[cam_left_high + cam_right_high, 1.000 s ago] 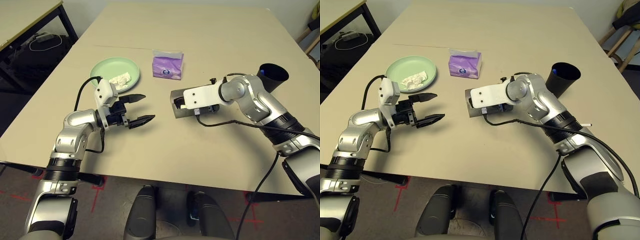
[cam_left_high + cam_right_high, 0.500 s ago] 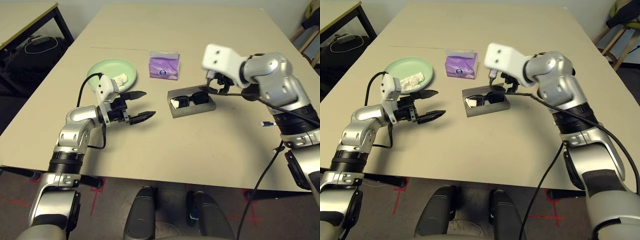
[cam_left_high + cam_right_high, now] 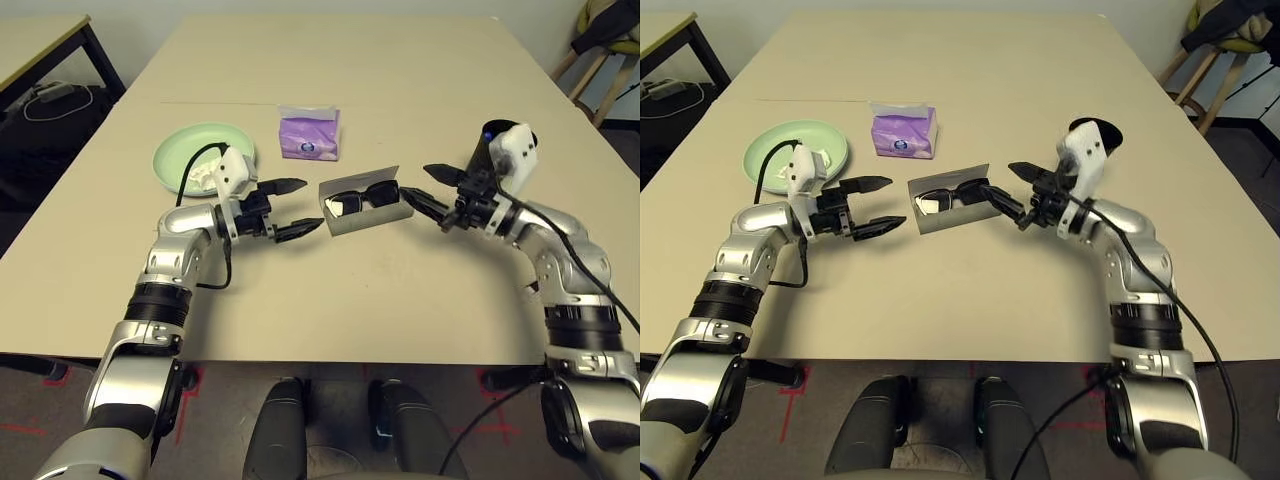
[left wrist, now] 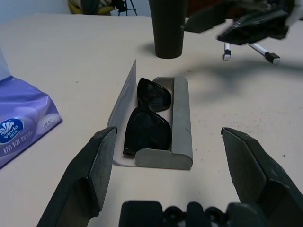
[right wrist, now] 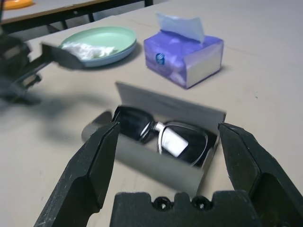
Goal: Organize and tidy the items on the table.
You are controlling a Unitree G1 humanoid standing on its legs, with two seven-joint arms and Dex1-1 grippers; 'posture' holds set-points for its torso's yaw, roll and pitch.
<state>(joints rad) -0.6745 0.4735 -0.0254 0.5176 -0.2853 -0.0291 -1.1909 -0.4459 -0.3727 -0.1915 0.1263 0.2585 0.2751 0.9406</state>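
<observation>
Large rectangular table point(image 3: 330, 300) with a smooth, matte beige top; the near part of the surface is bare.

Left end effector point(image 3: 297, 208): two tapered black fingers spread wide, pointing level toward the case from its left, empty. Right end effector point(image 3: 425, 190): same black two-finger form, also spread wide and empty, pointing at the case from its right. Both sit just beside the case ends; contact cannot be told.

Between them lies the grey-olive glasses case point(image 3: 366, 209), a shallow rectangular tray with a rounded hard shell and its thin flat lid standing open behind. Inside rest the black sunglasses point(image 3: 362, 198), glossy dark lenses, folded, lying along the length of the case.

Behind the right arm stands the black cup point(image 3: 1092, 136), a tall tapered matte cylinder, upright; something blue shows inside the rim. A white pen point(image 4: 225, 52) lies flat on the table near the cup.

Farther back left: the pale green round plate point(image 3: 178, 155), smooth and glazed, carrying the crumpled white tissue point(image 5: 84, 48). Right of it, well apart, the purple tissue pack point(image 3: 308, 137), soft plastic wrap, a white sheet sticking up from the top.
</observation>
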